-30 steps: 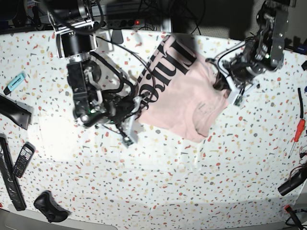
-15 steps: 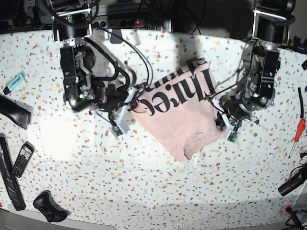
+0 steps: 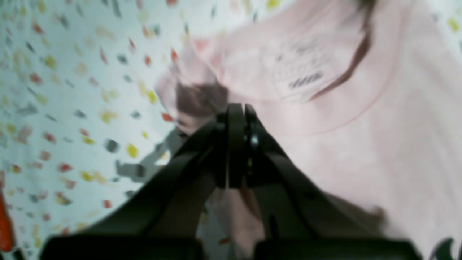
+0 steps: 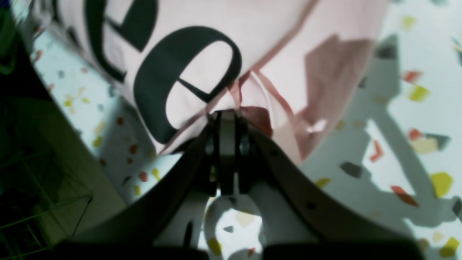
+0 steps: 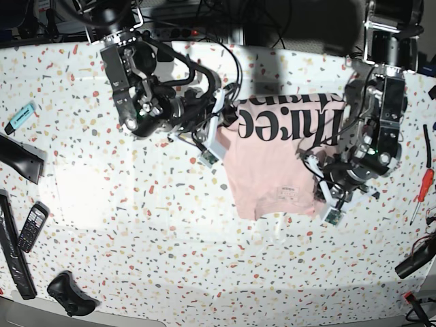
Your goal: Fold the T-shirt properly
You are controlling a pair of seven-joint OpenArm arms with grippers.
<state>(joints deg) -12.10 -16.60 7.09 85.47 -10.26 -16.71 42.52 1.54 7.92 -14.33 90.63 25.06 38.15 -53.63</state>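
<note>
The pale pink T-shirt (image 5: 269,170) hangs bunched between my two grippers over the speckled table. Its black lettering (image 5: 286,122) runs along the far edge, and the neck label (image 5: 286,191) faces the near side. My right gripper (image 5: 223,129) is shut on the shirt's left edge. In the right wrist view its jaws (image 4: 227,115) pinch folded fabric just below a big black "e" (image 4: 180,79). My left gripper (image 5: 319,185) is shut on the right near corner. The left wrist view shows that gripper (image 3: 236,108) pinching cloth beside the collar and label (image 3: 299,72).
A phone (image 5: 32,228), a long black bar (image 5: 15,252) and a black controller (image 5: 70,294) lie at the left front. A blue marker (image 5: 22,116) lies far left. A red screwdriver (image 5: 422,187) and a black tool (image 5: 414,259) sit at the right edge. Cables and a power strip (image 5: 184,30) line the back.
Both grippers carried the shirt. The right gripper swung up and toward the middle, the left gripper came nearer the front. The shirt turned, so the lettering now runs along the far edge.
</note>
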